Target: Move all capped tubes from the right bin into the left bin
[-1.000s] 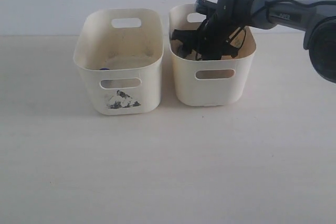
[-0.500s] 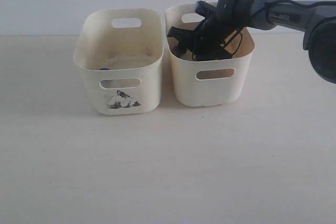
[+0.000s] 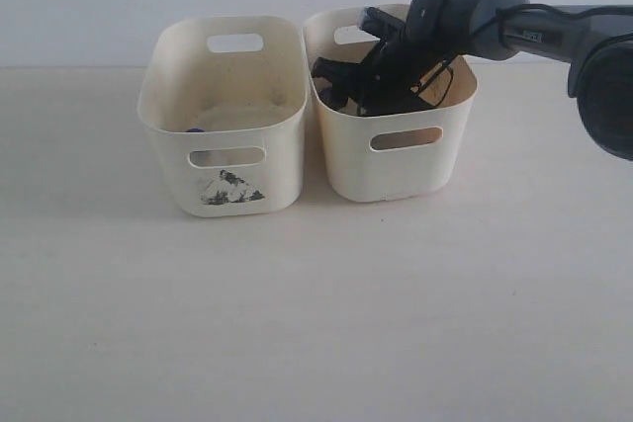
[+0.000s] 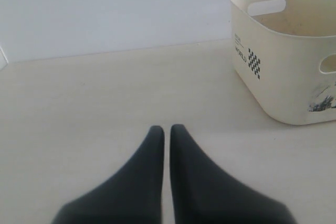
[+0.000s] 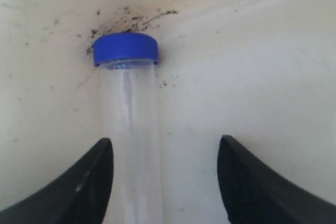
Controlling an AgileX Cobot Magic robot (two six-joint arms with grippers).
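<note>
Capped tube (image 5: 130, 124): clear whitish body, round dark blue cap, lying on the dirt-speckled floor of the right bin (image 3: 396, 160). Right gripper (image 5: 165, 148) spread wide around it (not clamped). Left gripper (image 4: 164, 129) pressed together, empty, above the table (image 4: 79, 93) near the left bin (image 4: 283, 77).

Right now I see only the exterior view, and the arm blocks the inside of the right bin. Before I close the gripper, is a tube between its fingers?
Observer: Yes. The right wrist view shows a clear tube with a blue cap lying on the floor of the right bin, inside the open right gripper.
Operator: Centred?
Observer: No. It is nearly against one of the fingers and well clear of the other.
Operator: And the left gripper?
Observer: The left gripper is shut, holding nothing, near the left bin.
</note>
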